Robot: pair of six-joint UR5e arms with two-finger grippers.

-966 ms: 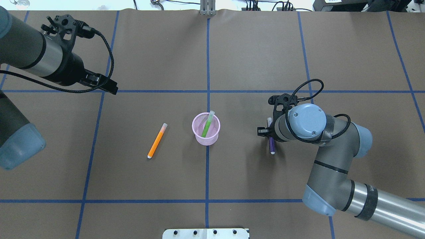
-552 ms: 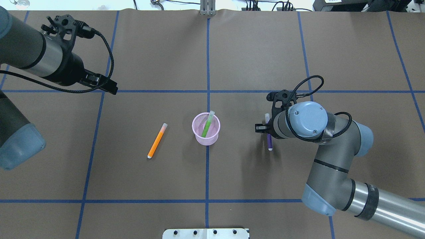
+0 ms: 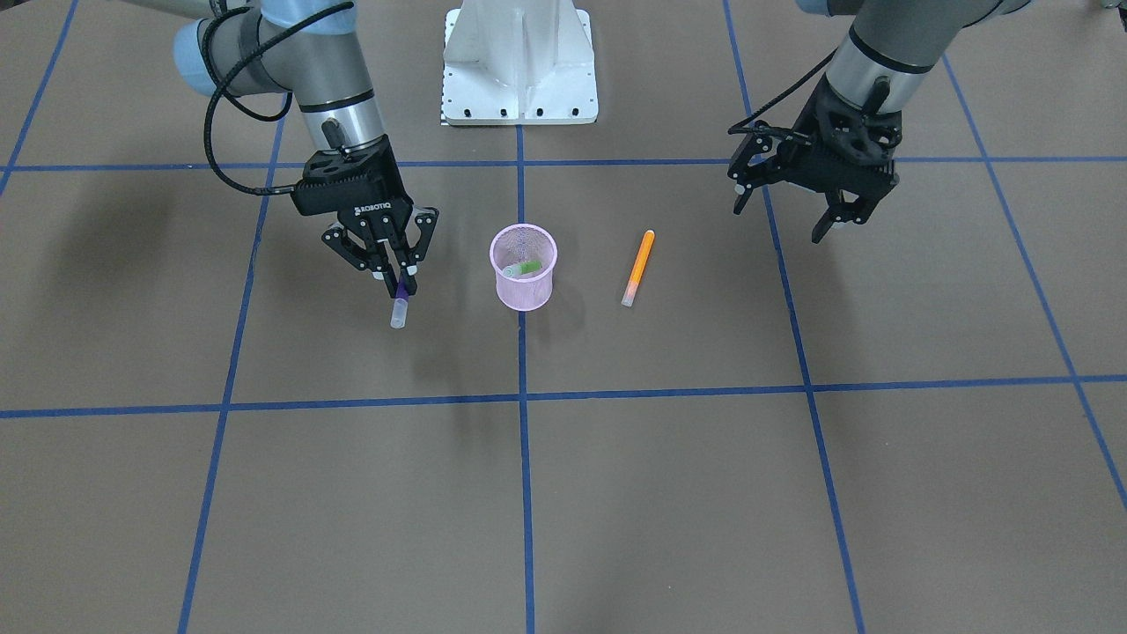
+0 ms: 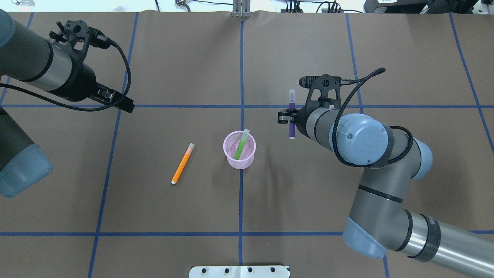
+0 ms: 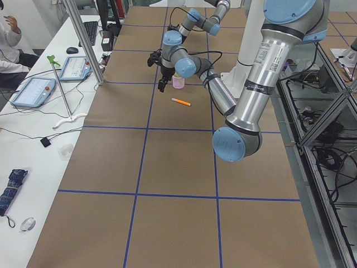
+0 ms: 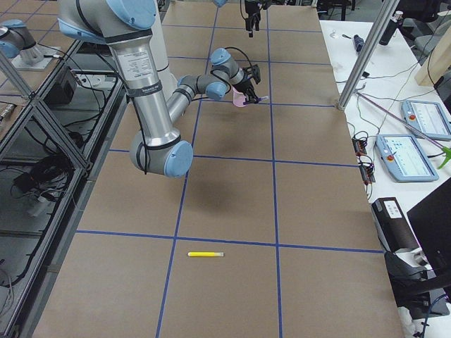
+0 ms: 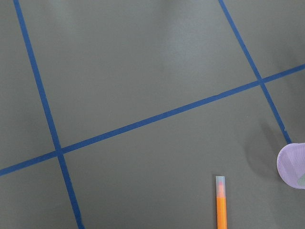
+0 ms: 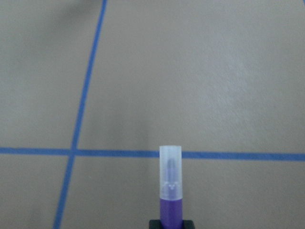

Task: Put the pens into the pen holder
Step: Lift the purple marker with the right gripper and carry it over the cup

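My right gripper (image 4: 290, 120) is shut on the purple pen (image 4: 292, 104) and holds it in the air to the right of the pen holder, pale cap pointing away from the robot. The front view shows the same gripper (image 3: 401, 283) and pen (image 3: 399, 311), and the pen shows at the bottom of the right wrist view (image 8: 170, 191). The pink mesh pen holder (image 4: 239, 164) (image 3: 523, 291) stands at the table's middle with the green pen (image 4: 242, 144) (image 3: 528, 266) leaning inside. The orange pen (image 4: 182, 163) (image 3: 637, 267) (image 7: 220, 205) lies on the table left of the holder. My left gripper (image 4: 129, 104) (image 3: 781, 220) is open and empty, far left of the holder.
Blue tape lines grid the brown table. The robot's white base plate (image 4: 239, 271) (image 3: 519, 66) sits at the near edge. A yellow pen (image 6: 206, 254) lies far off at the table's right end. The holder's edge shows in the left wrist view (image 7: 293, 164).
My right gripper has lifted the purple pen off the table and carried it away from the robot and a little toward the holder. The left arm has barely moved.
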